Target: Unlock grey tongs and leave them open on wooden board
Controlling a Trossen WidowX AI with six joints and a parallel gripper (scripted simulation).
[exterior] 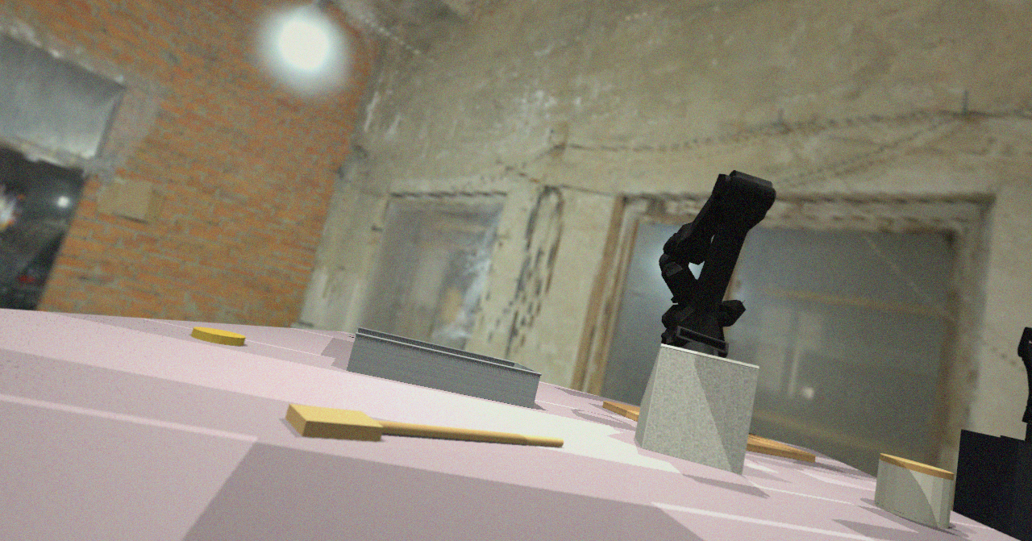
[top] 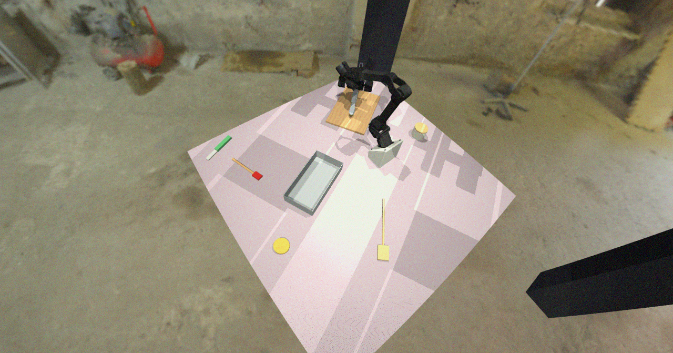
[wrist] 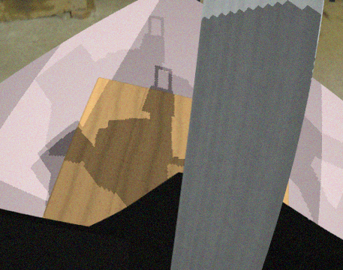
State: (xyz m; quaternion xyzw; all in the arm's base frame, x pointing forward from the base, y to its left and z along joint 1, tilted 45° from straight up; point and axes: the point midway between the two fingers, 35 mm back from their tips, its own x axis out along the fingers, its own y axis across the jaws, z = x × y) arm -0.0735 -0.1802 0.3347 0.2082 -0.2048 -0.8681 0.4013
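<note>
Grey tongs point(wrist: 246, 155) fill the centre-right of the frame, running bottom to top, with a lighter band near the top. The pincer's black body spans the bottom edge, clamped on them. Behind lies the board point(wrist: 126, 155), shadowed, on the pink tabletop point(wrist: 51, 105).
</note>
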